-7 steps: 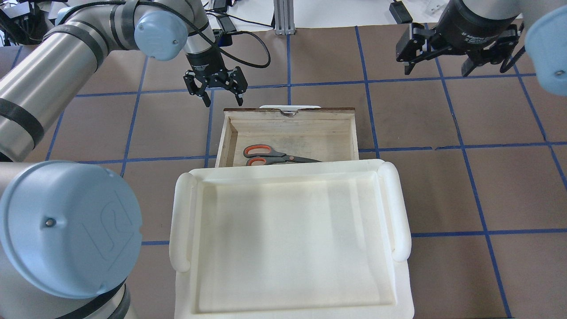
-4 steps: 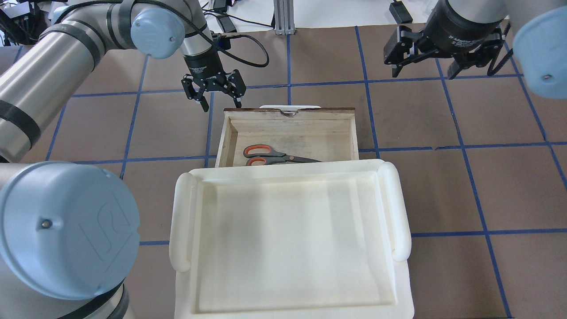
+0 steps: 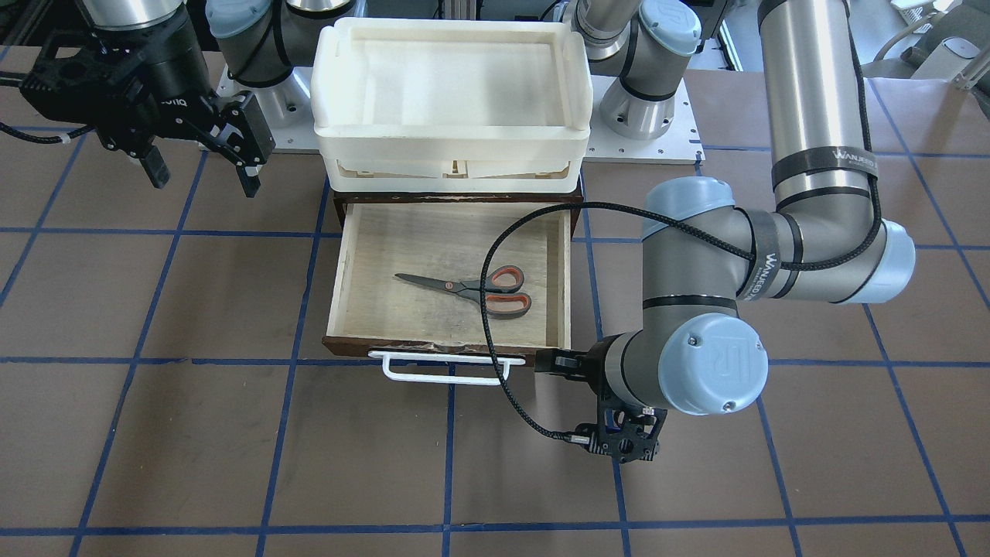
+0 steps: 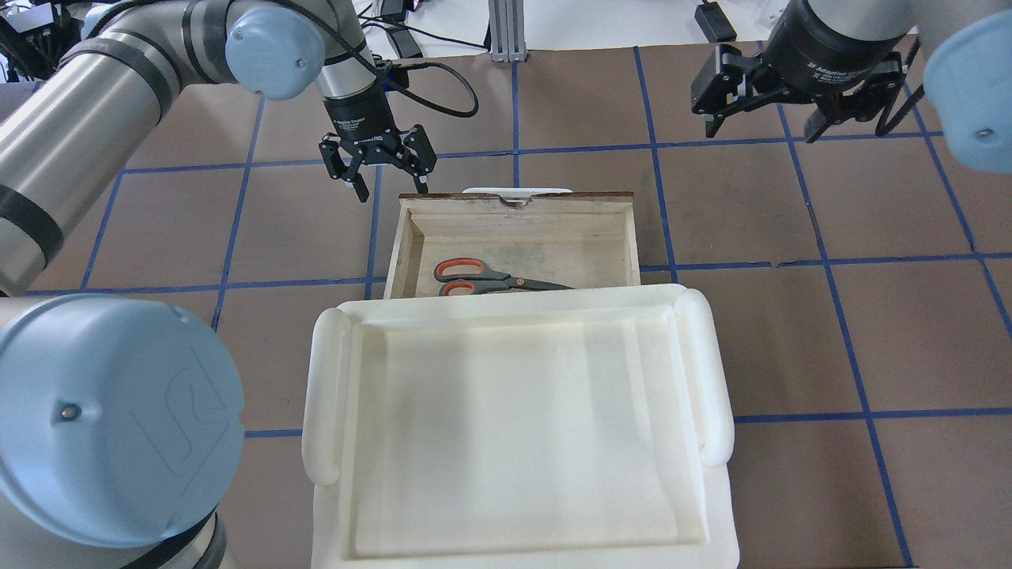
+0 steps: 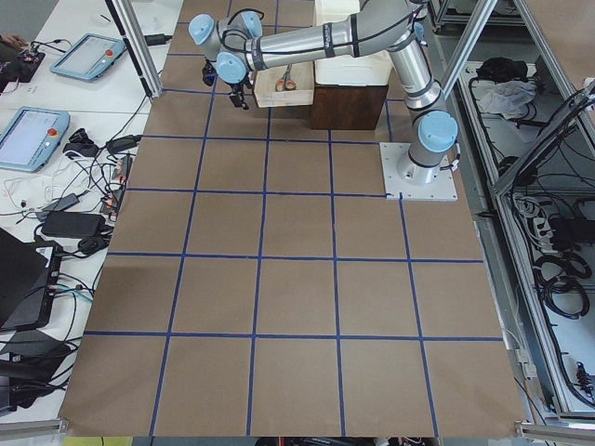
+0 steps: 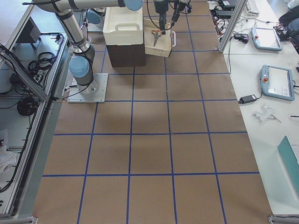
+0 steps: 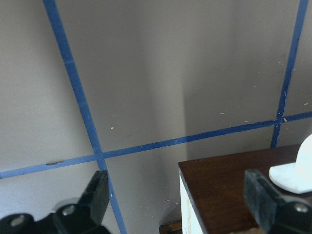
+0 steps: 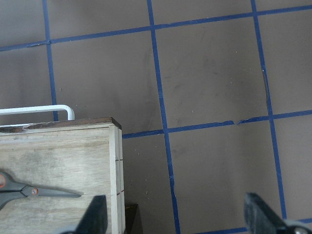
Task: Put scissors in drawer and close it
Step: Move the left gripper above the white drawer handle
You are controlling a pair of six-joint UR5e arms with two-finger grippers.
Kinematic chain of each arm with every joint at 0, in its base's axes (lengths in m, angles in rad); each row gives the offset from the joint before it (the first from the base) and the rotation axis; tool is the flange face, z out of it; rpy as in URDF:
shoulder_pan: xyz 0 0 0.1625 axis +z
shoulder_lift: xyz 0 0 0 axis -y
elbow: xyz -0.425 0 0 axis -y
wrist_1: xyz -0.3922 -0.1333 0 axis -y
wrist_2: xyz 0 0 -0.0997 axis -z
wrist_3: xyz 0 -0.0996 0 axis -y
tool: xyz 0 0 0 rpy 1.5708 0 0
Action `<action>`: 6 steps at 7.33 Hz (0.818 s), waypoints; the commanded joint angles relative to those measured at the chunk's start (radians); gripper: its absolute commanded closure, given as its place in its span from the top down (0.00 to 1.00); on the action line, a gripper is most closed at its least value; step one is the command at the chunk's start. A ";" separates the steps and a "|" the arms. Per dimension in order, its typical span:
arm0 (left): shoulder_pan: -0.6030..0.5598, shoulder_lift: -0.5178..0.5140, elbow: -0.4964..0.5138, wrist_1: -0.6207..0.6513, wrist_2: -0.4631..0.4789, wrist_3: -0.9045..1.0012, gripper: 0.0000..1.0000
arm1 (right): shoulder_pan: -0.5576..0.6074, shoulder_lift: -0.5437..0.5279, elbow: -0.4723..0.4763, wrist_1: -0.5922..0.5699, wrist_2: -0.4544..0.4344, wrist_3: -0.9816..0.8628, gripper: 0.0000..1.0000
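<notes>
The scissors (image 4: pixel 490 278) lie flat inside the open drawer (image 4: pixel 553 241), handles toward its left side; they also show in the front view (image 3: pixel 473 288) and the right wrist view (image 8: pixel 29 188). The drawer's white bar handle (image 4: pixel 518 191) faces away from the robot. My left gripper (image 4: pixel 393 188) is open and empty, just beyond the drawer's front left corner; the left wrist view shows that corner (image 7: pixel 219 187) between its fingertips (image 7: pixel 97 192). My right gripper (image 4: pixel 765 126) is open and empty, high above the table to the right of the drawer.
A large white tray (image 4: pixel 324 395) sits on the dark brown cabinet (image 6: pixel 125 53) that the drawer slides out of. The left arm's black cable (image 3: pixel 495 325) hangs over the drawer's front. The brown table has blue tape lines.
My left gripper has moved slightly closer to the robot, staying open. My right gripper has shifted a little left. Scissors and drawer have not moved.
</notes>
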 commanded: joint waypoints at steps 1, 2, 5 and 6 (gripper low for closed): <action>0.000 0.001 -0.001 -0.017 -0.001 -0.001 1.00 | -0.003 -0.009 0.001 0.048 0.002 0.000 1.00; 0.001 0.004 -0.001 -0.042 -0.003 -0.001 1.00 | -0.002 -0.008 -0.001 0.049 -0.002 0.000 1.00; 0.001 0.011 -0.001 -0.079 0.003 -0.001 1.00 | -0.002 0.000 0.001 0.047 0.014 -0.003 1.00; 0.009 0.016 -0.001 -0.098 0.005 -0.001 1.00 | -0.002 0.000 0.001 0.044 0.012 -0.005 1.00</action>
